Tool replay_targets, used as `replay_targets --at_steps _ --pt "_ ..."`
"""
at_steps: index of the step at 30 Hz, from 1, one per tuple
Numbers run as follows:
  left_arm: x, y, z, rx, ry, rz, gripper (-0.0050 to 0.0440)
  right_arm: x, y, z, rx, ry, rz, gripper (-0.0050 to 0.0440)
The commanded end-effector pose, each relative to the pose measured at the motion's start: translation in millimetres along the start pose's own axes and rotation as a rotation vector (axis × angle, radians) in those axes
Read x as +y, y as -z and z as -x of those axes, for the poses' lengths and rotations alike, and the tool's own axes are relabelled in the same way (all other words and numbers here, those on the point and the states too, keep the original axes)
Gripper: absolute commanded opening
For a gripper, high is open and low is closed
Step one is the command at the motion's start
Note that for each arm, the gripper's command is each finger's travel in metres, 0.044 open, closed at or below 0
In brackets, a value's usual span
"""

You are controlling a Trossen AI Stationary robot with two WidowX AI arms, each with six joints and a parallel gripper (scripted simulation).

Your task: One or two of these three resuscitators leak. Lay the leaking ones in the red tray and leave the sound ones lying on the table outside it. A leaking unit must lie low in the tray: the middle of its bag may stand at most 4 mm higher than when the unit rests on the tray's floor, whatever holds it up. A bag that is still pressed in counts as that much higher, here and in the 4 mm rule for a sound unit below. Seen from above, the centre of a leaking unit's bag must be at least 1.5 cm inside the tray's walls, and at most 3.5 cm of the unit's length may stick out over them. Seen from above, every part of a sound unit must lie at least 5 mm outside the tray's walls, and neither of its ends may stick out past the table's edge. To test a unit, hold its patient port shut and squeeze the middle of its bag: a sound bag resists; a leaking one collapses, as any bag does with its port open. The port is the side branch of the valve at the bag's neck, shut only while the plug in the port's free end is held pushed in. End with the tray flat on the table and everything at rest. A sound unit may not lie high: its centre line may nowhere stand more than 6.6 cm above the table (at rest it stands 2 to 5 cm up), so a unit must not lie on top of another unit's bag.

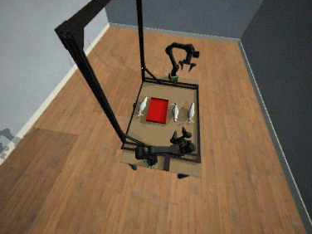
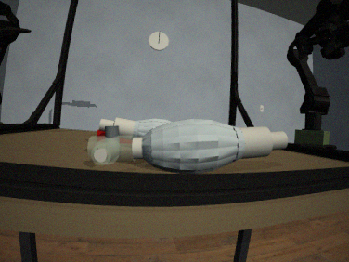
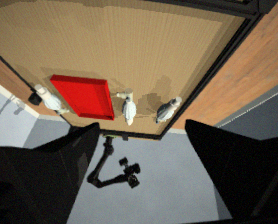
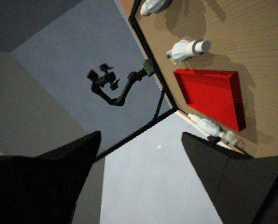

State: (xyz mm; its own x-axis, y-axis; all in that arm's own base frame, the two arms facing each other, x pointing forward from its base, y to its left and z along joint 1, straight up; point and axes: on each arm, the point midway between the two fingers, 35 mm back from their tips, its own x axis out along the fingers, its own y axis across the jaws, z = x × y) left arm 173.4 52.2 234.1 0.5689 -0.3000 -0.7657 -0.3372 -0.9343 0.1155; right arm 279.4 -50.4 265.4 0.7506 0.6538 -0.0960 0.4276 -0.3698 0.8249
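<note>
The empty red tray [image 1: 158,110] [image 3: 90,97] [image 4: 210,95] lies flat. One resuscitator [image 1: 143,106] [image 3: 50,98] [image 4: 202,122] lies outside its left side in the top view. A middle one [image 1: 176,112] [image 2: 153,126] [image 3: 129,109] [image 4: 182,52] lies just beyond the opposite wall. The third [image 1: 191,111] [image 2: 192,145] [image 3: 166,111] [image 4: 155,5] lies near the right edge, its bag rounded; its clear valve has a grey piece on top. My left gripper [image 1: 186,68] [image 3: 142,125] is open, empty and high at the far end. My right gripper [image 1: 179,131] [image 2: 29,10] [image 4: 142,135] is open, empty, above the near end.
The table [image 1: 145,133] [image 3: 125,40] has a dark raised frame [image 2: 176,186] along its edges. Black posts [image 1: 140,33] rise at the left side in the top view, with an overhead beam. The arms stand at opposite ends. No arm touches a resuscitator.
</note>
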Motion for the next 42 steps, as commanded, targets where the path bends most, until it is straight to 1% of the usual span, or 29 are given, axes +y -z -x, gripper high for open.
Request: replay_targets --at_steps 1,17,18,23,26,28,34,35,38,42 --pt "0.0 0.0 0.0 0.000 0.000 0.000 0.0400 0.0 0.0 0.0 0.000 0.000 0.000 0.0400" --pt "0.0 0.0 0.0 0.000 0.000 0.000 0.0400 0.0 0.0 0.0 0.000 0.000 0.000 0.0400" --pt "-2.1 2.2 -8.3 -0.029 -0.013 -0.122 0.0440 -4.4 -1.2 -13.9 -0.014 0.042 0.063 0.0440" --pt "-4.2 19.7 -55.7 -0.141 -0.086 -0.738 0.0440 -35.6 3.1 -79.4 -0.043 0.278 0.419 0.0440" --pt "3.7 33.7 -87.5 -0.181 -0.131 -1.111 0.0440 -59.9 13.5 -113.1 -0.023 0.430 0.667 0.0440" --pt "13.8 43.6 -109.4 -0.198 -0.158 -1.359 0.0440 -77.5 23.3 -132.5 0.007 0.532 0.846 0.0440" --pt "13.8 43.6 -109.4 -0.198 -0.158 -1.359 0.0440 -77.5 23.3 -132.5 0.007 0.532 0.846 0.0440" --pt "17.7 45.6 -111.3 -0.191 -0.164 -1.388 0.0440 -83.5 26.5 -134.9 0.018 0.552 0.874 0.0440" --pt "35.7 56.9 -137.6 -0.199 -0.192 -1.688 0.0440 -109.8 45.0 -157.9 0.088 0.697 1.169 0.0440" --pt "69.1 69.8 -171.3 -0.194 -0.217 -2.086 0.0440 -143.6 75.9 -179.3 0.222 0.871 1.592 0.0440"
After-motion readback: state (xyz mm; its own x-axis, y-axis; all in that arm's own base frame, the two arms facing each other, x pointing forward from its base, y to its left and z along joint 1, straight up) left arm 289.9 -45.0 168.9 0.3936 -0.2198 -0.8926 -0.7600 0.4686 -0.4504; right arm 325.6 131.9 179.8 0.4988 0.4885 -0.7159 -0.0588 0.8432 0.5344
